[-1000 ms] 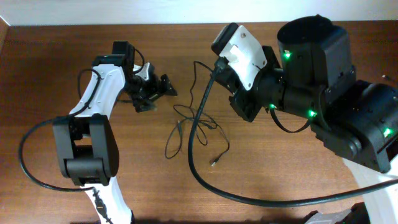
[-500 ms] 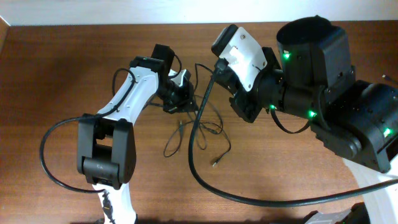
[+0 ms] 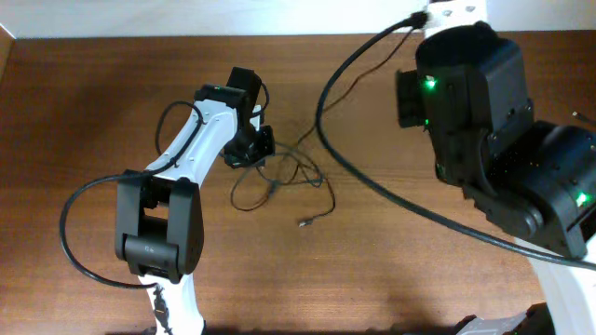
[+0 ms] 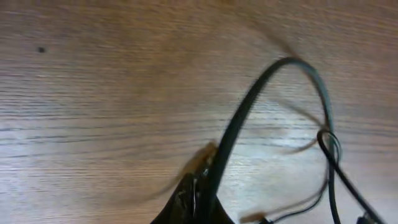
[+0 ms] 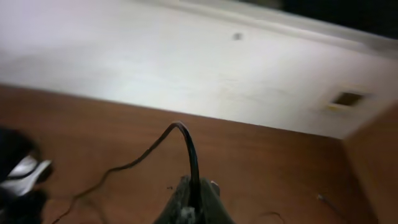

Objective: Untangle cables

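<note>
Thin black tangled cables (image 3: pixel 279 177) stretch from nine o'clock toward two. Left gripper (image 4: pixel 196 194) pinches the nine side, right gripper (image 5: pixel 188 202) the other.

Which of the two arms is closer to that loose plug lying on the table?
Left. The left gripper sits up-left of the plug; the right gripper is high up by the back wall.

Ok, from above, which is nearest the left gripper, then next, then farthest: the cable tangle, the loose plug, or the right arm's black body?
1. The cable tangle, right beside the left gripper.
2. The loose plug, lower down the table.
3. The black body, far across on the right.
</note>
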